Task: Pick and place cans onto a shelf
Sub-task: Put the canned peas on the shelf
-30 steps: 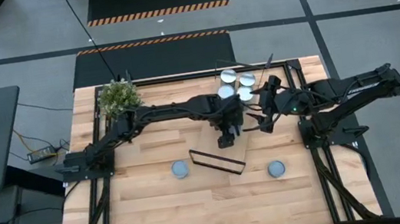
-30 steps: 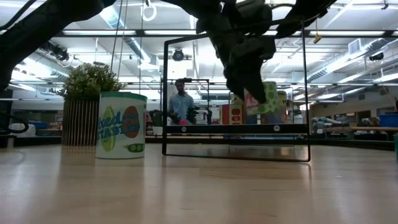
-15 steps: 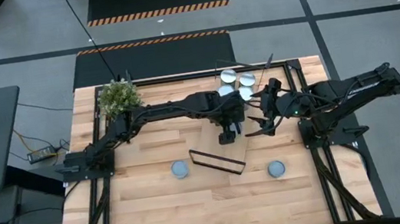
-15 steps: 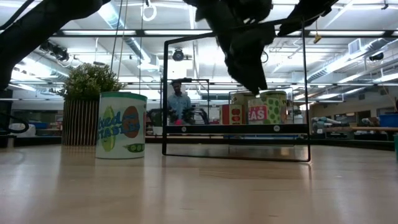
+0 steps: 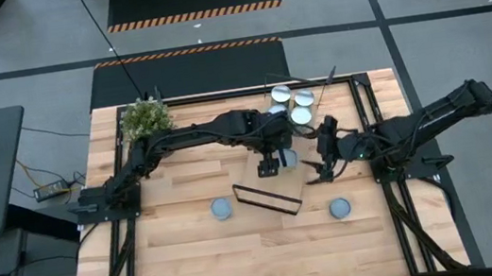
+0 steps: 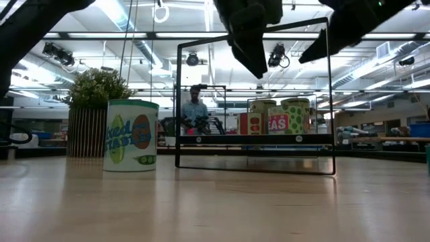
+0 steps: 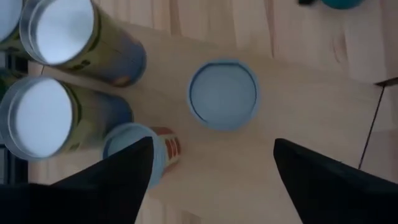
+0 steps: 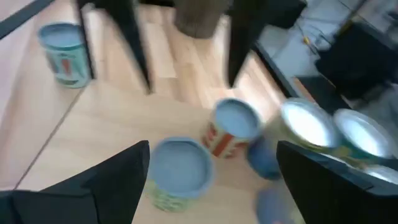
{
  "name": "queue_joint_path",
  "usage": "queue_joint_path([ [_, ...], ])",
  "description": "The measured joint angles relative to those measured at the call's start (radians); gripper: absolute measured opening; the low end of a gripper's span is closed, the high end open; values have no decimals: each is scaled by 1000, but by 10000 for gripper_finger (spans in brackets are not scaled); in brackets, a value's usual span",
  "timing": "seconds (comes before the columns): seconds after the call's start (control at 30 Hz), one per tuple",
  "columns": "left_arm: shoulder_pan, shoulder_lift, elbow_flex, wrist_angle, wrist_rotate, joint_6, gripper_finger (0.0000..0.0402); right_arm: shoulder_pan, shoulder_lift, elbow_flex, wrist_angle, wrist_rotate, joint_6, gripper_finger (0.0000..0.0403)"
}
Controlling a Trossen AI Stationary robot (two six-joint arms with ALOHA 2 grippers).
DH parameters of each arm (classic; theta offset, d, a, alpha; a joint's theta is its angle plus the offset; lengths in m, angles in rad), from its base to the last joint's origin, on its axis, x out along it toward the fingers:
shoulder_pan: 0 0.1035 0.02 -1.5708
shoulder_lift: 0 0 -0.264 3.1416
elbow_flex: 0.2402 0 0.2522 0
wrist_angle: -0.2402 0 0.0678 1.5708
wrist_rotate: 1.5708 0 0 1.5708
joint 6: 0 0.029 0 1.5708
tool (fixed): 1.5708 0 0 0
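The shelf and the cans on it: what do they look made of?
The shelf looks like pale, matte wood with visible grain, framed in thin black rod, probably metal. The cans have dull blue-grey tops, likely metal, and printed, probably paper, labels.

The wooden table [image 5: 186,260] bears the shelf [image 5: 278,167], two loose cans [image 5: 222,208] and a potted plant [image 5: 144,119].

Two dark, slender jointed arms, black cables along the links; left gripper [image 5: 271,165] and right gripper [image 5: 317,172] with tapered matte-black fingers [image 7: 112,177].
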Motion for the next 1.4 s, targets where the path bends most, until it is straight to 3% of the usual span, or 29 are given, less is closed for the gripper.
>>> queue_joint_path([
  [0.17, -38, -20, -21, -12, -21, -2, 311, 21, 7, -141, 270, -38, -99, 358],
  [0.4, -119, -75, -22, -109, -165, -25, 282, 36, 54, -248, 497, -40, -170, 358],
  [1.0, -267, -148, -22, -246, -383, -160, 247, 58, 325, -262, 676, 72, -314, 358],
  [1.3, -299, -150, -22, -314, -412, -218, 243, 30, 405, -262, 736, 286, -378, 358],
  [1.4, -310, -153, -22, -317, -412, -223, 243, 6, 400, -262, 736, 301, -378, 358],
])
